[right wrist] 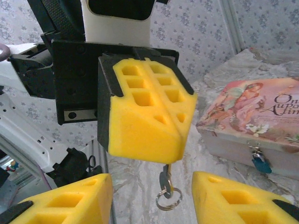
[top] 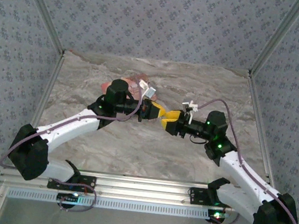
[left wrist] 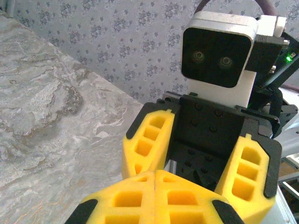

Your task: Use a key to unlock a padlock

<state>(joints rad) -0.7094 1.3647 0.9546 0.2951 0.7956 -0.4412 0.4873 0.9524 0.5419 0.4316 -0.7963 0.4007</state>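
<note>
My left gripper is shut on a small silver key. The key hangs below its yellow pads with a key ring under it. My right gripper stands open facing it, one finger on each side of the key and not touching it. In the top view the left gripper and right gripper meet tip to tip above the table's middle. A small piece dangles from the front latch of the pink box. It looks bluish here, and I cannot tell if it is the padlock.
The pink printed box lies at the back of the marble table, partly behind the left arm. Patterned walls close in the back and both sides. A metal rail runs along the near edge.
</note>
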